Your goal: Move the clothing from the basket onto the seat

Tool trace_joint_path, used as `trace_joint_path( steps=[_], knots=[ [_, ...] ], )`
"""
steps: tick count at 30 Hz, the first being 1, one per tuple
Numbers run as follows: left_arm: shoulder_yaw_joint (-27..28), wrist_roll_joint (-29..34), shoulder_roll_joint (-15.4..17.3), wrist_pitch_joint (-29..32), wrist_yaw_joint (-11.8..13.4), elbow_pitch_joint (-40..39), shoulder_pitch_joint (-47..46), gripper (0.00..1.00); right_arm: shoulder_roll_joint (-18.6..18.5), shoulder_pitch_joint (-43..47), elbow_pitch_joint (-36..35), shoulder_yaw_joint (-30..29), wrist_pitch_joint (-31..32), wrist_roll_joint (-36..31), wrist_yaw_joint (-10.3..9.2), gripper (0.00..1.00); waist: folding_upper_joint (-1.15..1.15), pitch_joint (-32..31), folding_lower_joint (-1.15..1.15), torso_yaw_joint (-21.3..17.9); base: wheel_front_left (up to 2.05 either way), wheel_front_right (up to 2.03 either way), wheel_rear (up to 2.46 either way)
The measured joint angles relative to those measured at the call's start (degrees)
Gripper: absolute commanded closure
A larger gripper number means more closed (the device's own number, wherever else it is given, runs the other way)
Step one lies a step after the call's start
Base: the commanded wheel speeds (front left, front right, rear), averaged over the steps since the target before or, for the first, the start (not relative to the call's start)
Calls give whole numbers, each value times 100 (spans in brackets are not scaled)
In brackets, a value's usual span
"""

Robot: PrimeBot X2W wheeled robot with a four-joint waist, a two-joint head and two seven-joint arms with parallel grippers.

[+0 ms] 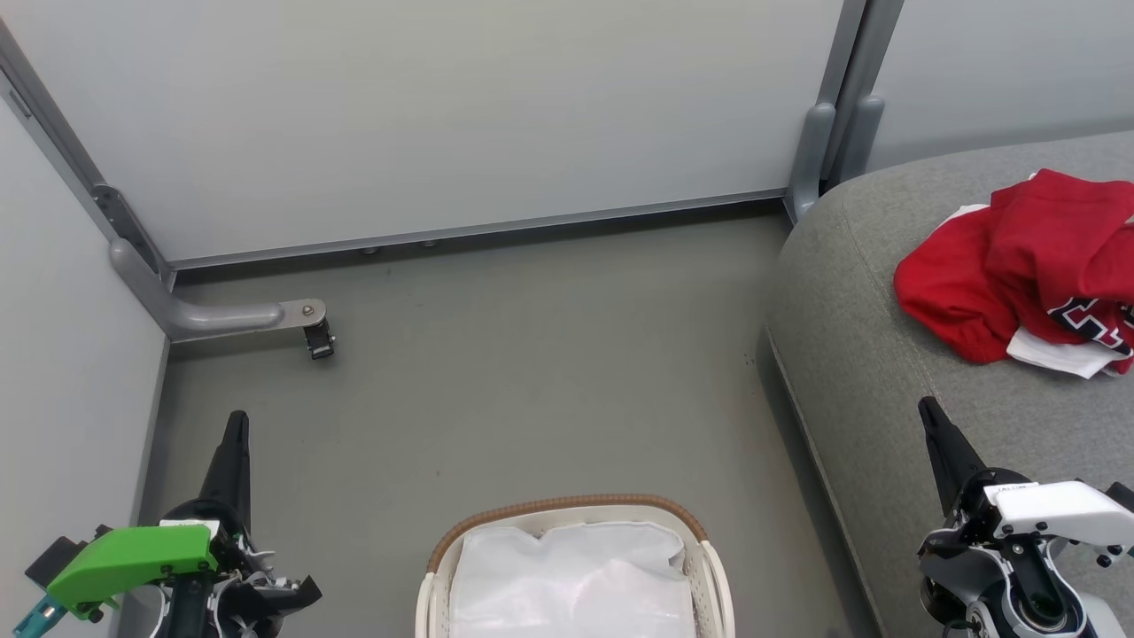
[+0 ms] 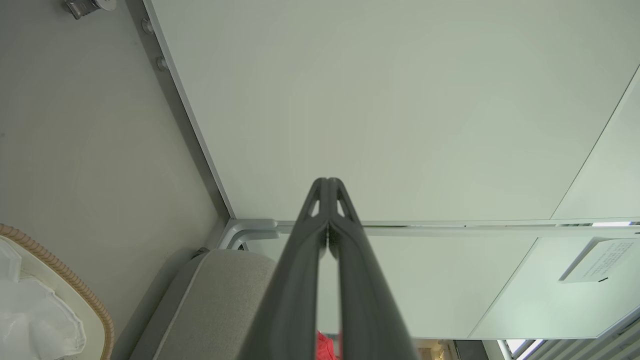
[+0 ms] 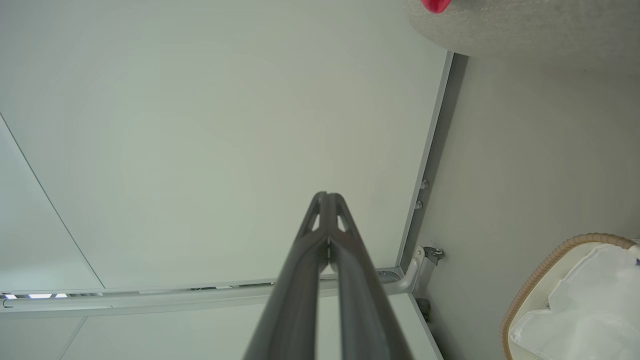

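The red clothing [image 1: 1028, 266] with white stripes and a dark logo lies crumpled on the grey seat [image 1: 877, 354] at the right. A sliver of the clothing [image 3: 436, 5] shows at the top of the right wrist view, another sliver of it [image 2: 325, 346] between the fingers in the left wrist view. The cream basket [image 1: 576, 518] with its brown rim stands at the bottom centre, holding a plain white sheet [image 1: 571, 576]. My left gripper [image 1: 236, 421] is at the lower left, shut and empty. My right gripper [image 1: 928, 408] is shut and empty over the seat's front edge.
Grey partition panels [image 1: 443, 115] close off the back and left. A panel foot with a caster [image 1: 314, 332] juts onto the grey floor [image 1: 532, 381] at the left. The seat's corner [image 2: 220, 295] and the basket rim [image 3: 545, 270] appear in the wrist views.
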Motion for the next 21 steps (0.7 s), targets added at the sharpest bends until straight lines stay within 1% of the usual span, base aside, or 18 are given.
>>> trace_joint_path(
  steps=[21],
  knots=[
    [0, 0, -1, 0, 0, 0, 0, 100, 0, 0, 0, 0, 0, 0, -1, 100, 0, 0, 0, 0, 0, 0, 0]
  ],
)
